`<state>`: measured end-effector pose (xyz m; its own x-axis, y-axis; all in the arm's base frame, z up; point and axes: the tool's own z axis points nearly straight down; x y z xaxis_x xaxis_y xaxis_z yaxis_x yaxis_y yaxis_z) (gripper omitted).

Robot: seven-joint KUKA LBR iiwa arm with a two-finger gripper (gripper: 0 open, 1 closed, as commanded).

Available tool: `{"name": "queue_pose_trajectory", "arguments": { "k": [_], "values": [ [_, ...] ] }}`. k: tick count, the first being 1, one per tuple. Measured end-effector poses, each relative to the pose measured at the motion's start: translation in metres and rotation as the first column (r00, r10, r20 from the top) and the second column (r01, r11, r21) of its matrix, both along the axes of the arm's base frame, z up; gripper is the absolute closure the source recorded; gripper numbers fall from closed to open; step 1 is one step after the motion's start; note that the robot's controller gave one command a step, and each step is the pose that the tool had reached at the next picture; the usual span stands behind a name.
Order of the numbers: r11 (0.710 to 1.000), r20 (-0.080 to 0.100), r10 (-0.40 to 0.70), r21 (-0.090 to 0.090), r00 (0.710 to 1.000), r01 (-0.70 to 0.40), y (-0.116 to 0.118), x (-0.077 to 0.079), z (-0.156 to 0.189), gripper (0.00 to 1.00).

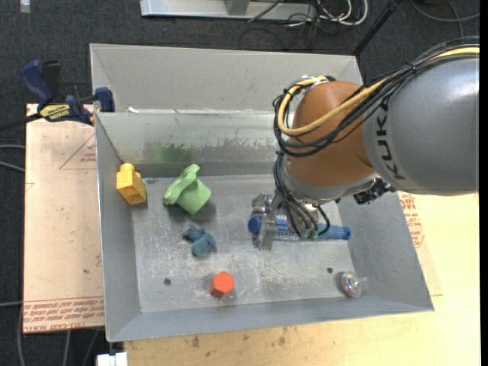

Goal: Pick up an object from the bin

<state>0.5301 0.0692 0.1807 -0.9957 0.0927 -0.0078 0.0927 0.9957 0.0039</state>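
My gripper [264,235] is low in the middle of the bin, under the orange wrist cover. It is down at the left end of a long blue thing [335,233] with a printed label, which lies flat and runs to the right. The arm hides much of that thing. A small blue-grey piece [200,241] lies to the gripper's left. A small red-orange block [222,283] sits nearer the front wall.
A green crumpled lump [188,190] and a yellow block [130,184] lie at the back left of the bin. A small silvery round thing [350,284] rests in the front right corner. The arm covers the bin's right back part.
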Motion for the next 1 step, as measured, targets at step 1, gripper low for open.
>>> {"name": "queue_pose_trajectory", "arguments": {
  "k": [1],
  "values": [
    [1.000, -0.002, 0.028, -0.001, 1.000, -0.028, 0.0142, -0.0064, 0.0471, 1.00]
  ]
}}
